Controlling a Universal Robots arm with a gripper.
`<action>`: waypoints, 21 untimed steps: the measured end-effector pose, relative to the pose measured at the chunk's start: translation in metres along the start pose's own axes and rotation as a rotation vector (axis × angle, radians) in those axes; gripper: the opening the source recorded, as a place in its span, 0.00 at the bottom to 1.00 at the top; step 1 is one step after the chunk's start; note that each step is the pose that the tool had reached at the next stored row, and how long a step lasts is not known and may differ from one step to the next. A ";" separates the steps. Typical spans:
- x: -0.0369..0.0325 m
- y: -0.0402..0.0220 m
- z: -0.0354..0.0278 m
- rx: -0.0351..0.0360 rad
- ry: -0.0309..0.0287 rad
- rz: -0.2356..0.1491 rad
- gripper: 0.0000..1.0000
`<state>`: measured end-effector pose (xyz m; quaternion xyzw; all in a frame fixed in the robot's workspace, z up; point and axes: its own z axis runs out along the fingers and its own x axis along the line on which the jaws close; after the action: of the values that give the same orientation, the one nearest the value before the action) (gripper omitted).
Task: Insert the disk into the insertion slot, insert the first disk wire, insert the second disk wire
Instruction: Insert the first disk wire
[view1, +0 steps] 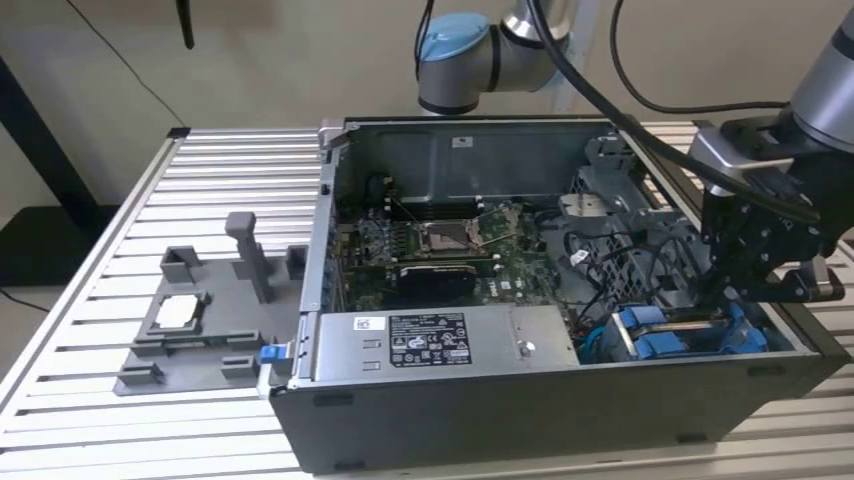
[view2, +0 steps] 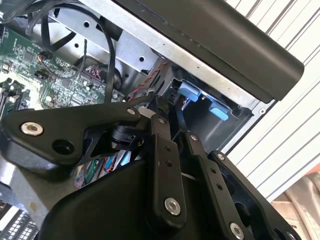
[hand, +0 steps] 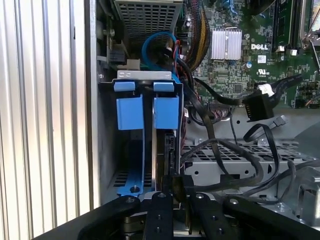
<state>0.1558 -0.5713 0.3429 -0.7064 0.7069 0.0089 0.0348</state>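
Edgewise, the disk (hand: 166, 114), grey with bright blue carrier tabs, stands in the bay, a disk wire's black connector clamped in the narrowly closed pincer (hand: 175, 184).

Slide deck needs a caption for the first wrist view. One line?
Gripper poised at the blue-framed disk standing edge-on in the drive bay, loose black cables alongside.

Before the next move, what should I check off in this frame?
1. Disk stands in the drive bay: ok.
2. Disk fully seated: cannot tell.
3. Gripper at the disk's edge, over the drive bay: ok.
4. Black wire connector plugged into the disk: cannot tell, the gripper still holds it.
5. Black cables away from the gripper: not ok, they loop right beside it.
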 end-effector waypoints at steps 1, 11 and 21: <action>0.0003 0.0001 0.0003 0.0000 -0.0002 0.000 0.19; 0.0009 0.0011 0.0037 0.0000 0.0001 0.000 0.19; 0.0013 0.0014 0.0103 0.0000 0.0010 0.000 0.19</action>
<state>0.1548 -0.5720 0.3325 -0.7063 0.7070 0.0085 0.0345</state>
